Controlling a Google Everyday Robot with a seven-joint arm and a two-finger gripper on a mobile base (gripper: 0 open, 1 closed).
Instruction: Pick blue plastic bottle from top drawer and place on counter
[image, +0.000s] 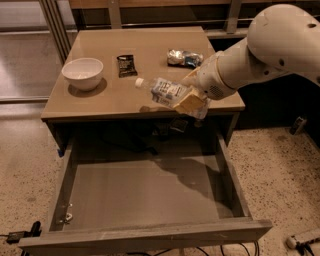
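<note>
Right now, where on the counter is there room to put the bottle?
The hand holds the blue plastic bottle over the front edge of the counter. Bare room: the front strip between the white bowl and the hand. Tighter near the dark packet and snack bag.

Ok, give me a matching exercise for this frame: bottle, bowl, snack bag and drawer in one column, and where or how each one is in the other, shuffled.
1. bottle
2. bowl
3. snack bag
4. drawer

A. pulled open below the counter
B. on the counter, left side
C. held in the claw, above the counter near its front edge
D. on the counter, back right

Pairs: 1-C, 2-B, 3-D, 4-A. The claw is shut on the bottle, towards the counter's front right.
</note>
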